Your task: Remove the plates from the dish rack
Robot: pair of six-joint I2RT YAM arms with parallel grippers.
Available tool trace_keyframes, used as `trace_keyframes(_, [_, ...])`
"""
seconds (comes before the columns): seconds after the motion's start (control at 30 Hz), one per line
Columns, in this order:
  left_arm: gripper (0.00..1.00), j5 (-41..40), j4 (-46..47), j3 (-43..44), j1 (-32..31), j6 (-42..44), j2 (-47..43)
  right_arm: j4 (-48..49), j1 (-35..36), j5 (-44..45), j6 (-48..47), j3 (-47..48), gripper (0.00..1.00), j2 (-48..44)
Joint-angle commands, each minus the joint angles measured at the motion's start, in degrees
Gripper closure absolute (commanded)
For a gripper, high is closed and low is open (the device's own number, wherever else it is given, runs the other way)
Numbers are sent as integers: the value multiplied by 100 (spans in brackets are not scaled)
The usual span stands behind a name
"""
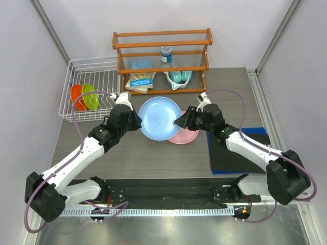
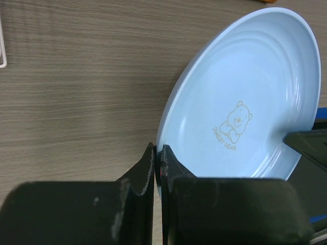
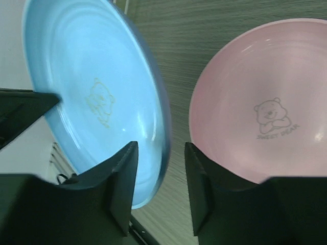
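The light blue plate (image 1: 159,118) is held tilted above the table between both arms. My left gripper (image 1: 137,122) is shut on its left rim, as the left wrist view (image 2: 158,153) shows on the plate (image 2: 245,102). My right gripper (image 1: 179,122) is open, its jaws straddling the plate's right rim (image 3: 161,153) and closing; the plate (image 3: 92,87) fills the left of that view. The pink plate (image 1: 185,137) lies flat on the table, partly under the blue one, and shows in the right wrist view (image 3: 255,102). The orange plate (image 1: 76,96) and lime green plate (image 1: 91,95) stand in the white wire dish rack (image 1: 92,65).
A brown wooden shelf rack (image 1: 162,45) stands at the back with a bottle (image 1: 166,54), books (image 1: 140,81) and a teal bowl-like item (image 1: 179,77). A black mat (image 1: 235,153) with a blue edge lies at the right.
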Motion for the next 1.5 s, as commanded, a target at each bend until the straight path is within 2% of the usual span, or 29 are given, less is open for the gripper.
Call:
trace_keyframes(0.0, [100, -34, 543, -8, -91, -139, -80, 116, 41, 150, -1, 229, 62, 294])
trace_keyframes(0.03, [100, -34, 526, -8, -100, -139, -89, 151, 41, 141, -1, 229, 75, 329])
trace_keyframes(0.17, [100, 27, 596, -78, -100, -121, -159, 160, 41, 167, -107, 220, 97, 321])
trace_keyframes(0.23, [100, 28, 596, -131, -100, -95, -168, -15, 41, 334, -151, 212, 99, 172])
trace_keyframes(0.27, [96, -34, 561, -139, -100, -86, -159, -103, 41, 448, -160, 212, 99, 93])
trace_keyframes(0.3, [83, -226, 517, -131, -100, -60, -150, -208, 41, 797, -212, 203, 99, 5])
trace_keyframes(0.33, [51, -315, 404, -122, -100, -16, -141, -427, 33, 957, -247, 212, 99, -161])
trace_keyframes(0.47, [12, -1149, 175, -43, -91, 203, -176, -1131, -99, 1661, -388, 265, 99, -435])
trace_keyframes(0.53, [1, -1587, 113, 10, -100, 413, -185, -1290, -195, 1758, -449, 212, 99, -505])
trace_keyframes(0.7, [0, -2406, 34, 212, -91, 845, -212, -1466, -616, 1697, -511, 150, 99, -418])
trace_keyframes(0.9, [0, -3496, 445, 107, -100, 1521, -580, -1493, -1022, 1082, -590, 317, 99, 117])
trace_keyframes(1.03, [1, -3708, 885, -87, -100, 1830, -818, -1572, -1110, 792, -634, 571, 99, 531])
trace_keyframes(1.2, [0, -3778, 974, -175, -100, 1944, -959, -1519, -1119, 458, -626, 704, 99, 865])
trace_keyframes(1.47, [1, -3884, 860, -43, -100, 2085, -836, -1589, -1136, 554, -660, 836, 96, 1173])
